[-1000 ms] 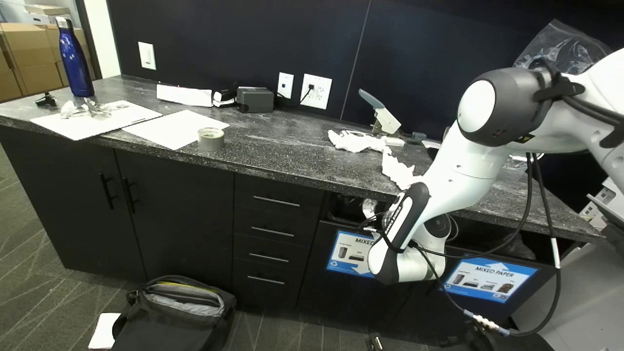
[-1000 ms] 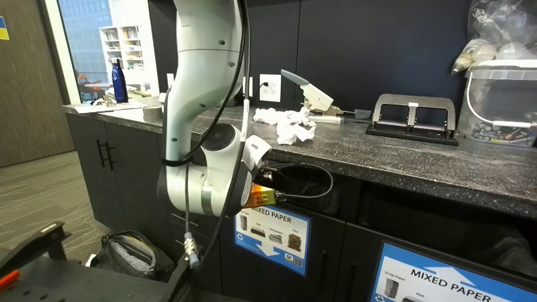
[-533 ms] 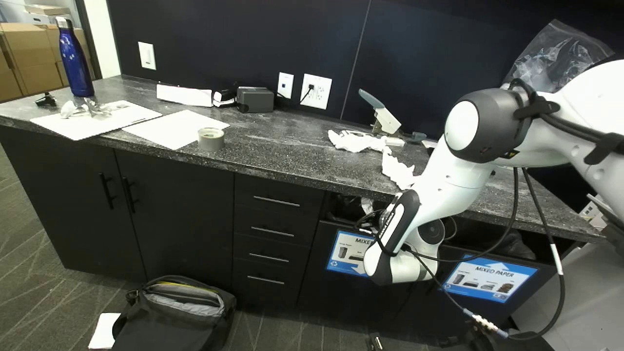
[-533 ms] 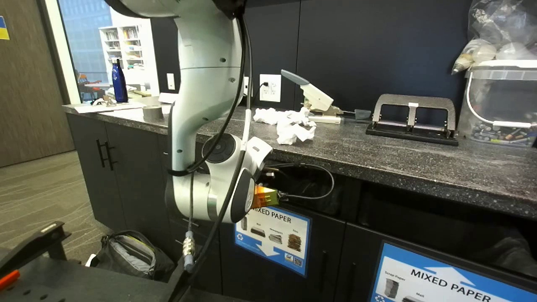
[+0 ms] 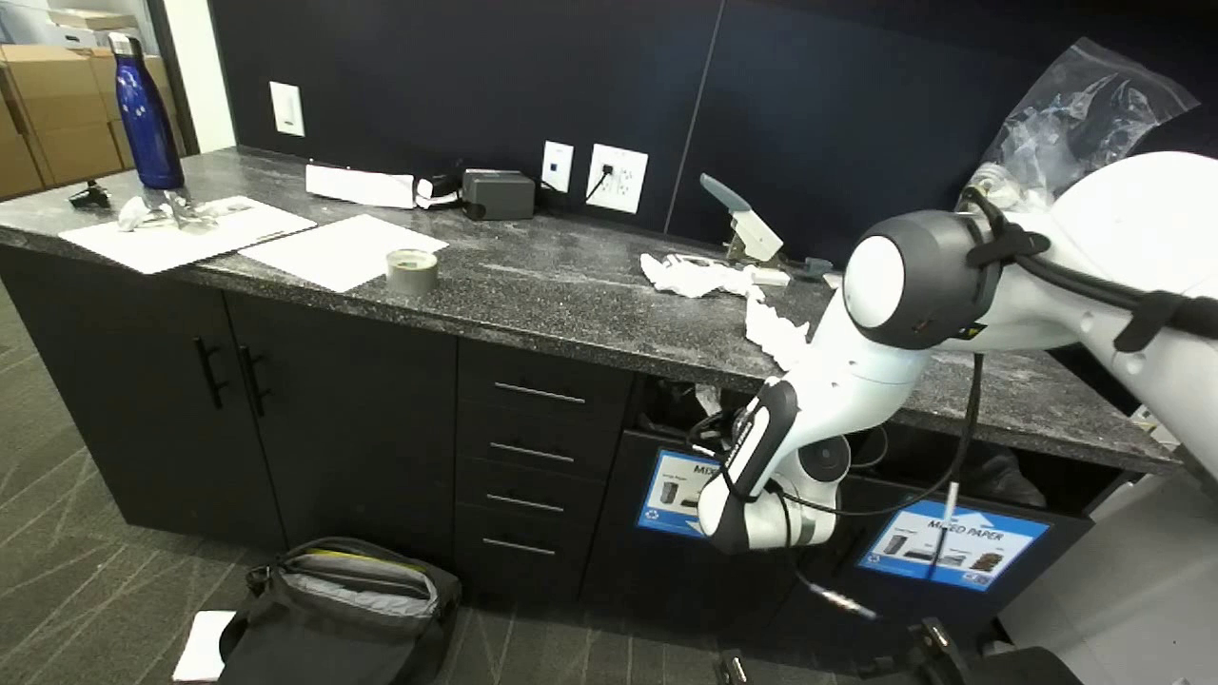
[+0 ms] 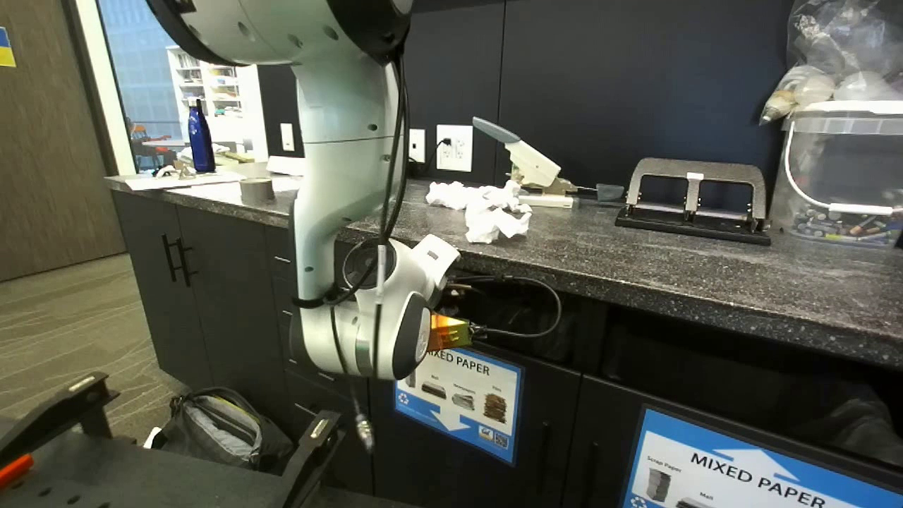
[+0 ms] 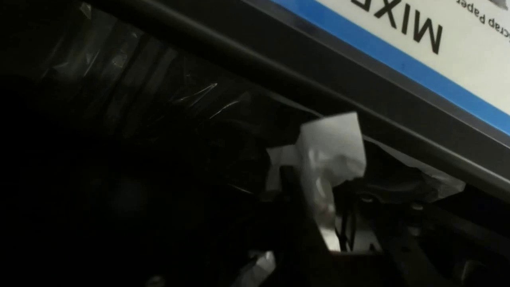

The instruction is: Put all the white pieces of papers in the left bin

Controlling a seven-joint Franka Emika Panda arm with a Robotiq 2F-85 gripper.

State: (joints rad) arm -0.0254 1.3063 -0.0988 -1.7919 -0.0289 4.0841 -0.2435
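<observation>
Though near the bin rim [image 7: 406, 133], paper [image 7: 332, 147] beside dark space [image 7: 139, 191].

Arm [image 5: 856, 381] is mostly white — chunky grey joint [image 5: 928, 276] with white disc [image 5: 874, 283], black cable [image 5: 1085, 287] beside that joint, orange block [image 6: 447, 333] beneath.

A dark, flat wall [image 5: 457, 90] stands behind the long, speckled grey stone worktop [image 5: 547, 281], and the grey carpet [image 5: 81, 552] has pale lines.

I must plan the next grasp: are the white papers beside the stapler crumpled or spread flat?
Crumpled: in an exterior view, the white papers rise from the counter in uneven folds.
</observation>
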